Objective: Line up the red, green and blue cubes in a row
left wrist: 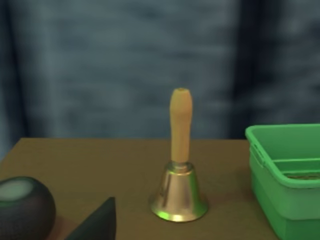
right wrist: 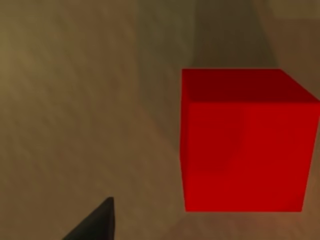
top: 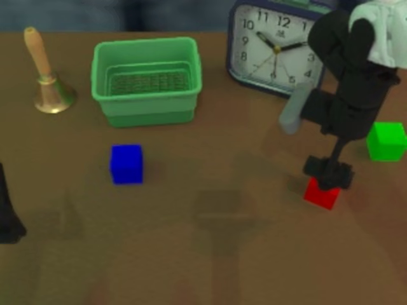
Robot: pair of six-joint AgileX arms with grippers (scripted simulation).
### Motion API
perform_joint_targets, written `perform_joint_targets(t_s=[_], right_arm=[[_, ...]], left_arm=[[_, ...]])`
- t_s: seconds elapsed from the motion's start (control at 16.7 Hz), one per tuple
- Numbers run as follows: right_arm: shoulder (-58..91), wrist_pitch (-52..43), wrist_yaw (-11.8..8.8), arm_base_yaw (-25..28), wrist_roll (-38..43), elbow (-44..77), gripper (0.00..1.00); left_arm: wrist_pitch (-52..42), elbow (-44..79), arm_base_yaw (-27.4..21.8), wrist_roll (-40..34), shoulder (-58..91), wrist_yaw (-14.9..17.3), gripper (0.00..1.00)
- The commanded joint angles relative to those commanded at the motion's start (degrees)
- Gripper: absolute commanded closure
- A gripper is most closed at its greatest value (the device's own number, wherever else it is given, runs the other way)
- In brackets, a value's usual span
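The top view is moderately lit, soft and even, with no harsh glare; the brown matte table [top: 191, 267] carries faint, blurred shadows, the clearest a dim arm-shaped patch at about 6 o'clock from centre; the deep blue matte cube [top: 126, 164] casts a weak shadow toward 3 o'clock; the backdrop beyond the table's far edge is hazy and out of focus. In the left wrist view the brass bell with a wooden handle [left wrist: 179, 170] shows a small bright highlight low on its skirt; the grey-blue backdrop is smeared. In the right wrist view the bright red matte cube [right wrist: 245, 142] has a darker top face and a brighter front face, edges soft.
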Motion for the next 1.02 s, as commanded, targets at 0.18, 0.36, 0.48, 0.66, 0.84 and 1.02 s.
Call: perform_joint_targets(t_s=[0.18, 0.36, 0.48, 0.66, 0.84, 1.02], right_arm=[[-0.16, 0.13, 0.00, -0.31, 0.07, -0.16, 0.00], [0.95, 2.42, 0.01, -0.11, -0.04, -1.58, 0.00], [2.81, 6.52, 0.02, -0.04, 0.01, -3.72, 0.00], [6.04, 13.90, 0.05, 0.02, 0.15, -7.44, 0.00], [8.04, 17.62, 0.07, 0.09, 0.20, -9.55, 0.00], [8.09, 17.70, 0.07, 0.09, 0.20, -9.60, 0.00]], left_arm=[[0.00, 0.00, 0.00, 0.00, 0.00, 0.00, 0.00], [0.00, 0.00, 0.00, 0.00, 0.00, 0.00, 0.00], [0.00, 0.00, 0.00, 0.00, 0.00, 0.00, 0.00], [0.00, 0.00, 0.00, 0.00, 0.00, 0.00, 0.00], [0.00, 0.00, 0.00, 0.00, 0.00, 0.00, 0.00], [0.00, 0.00, 0.00, 0.00, 0.00, 0.00, 0.00]])
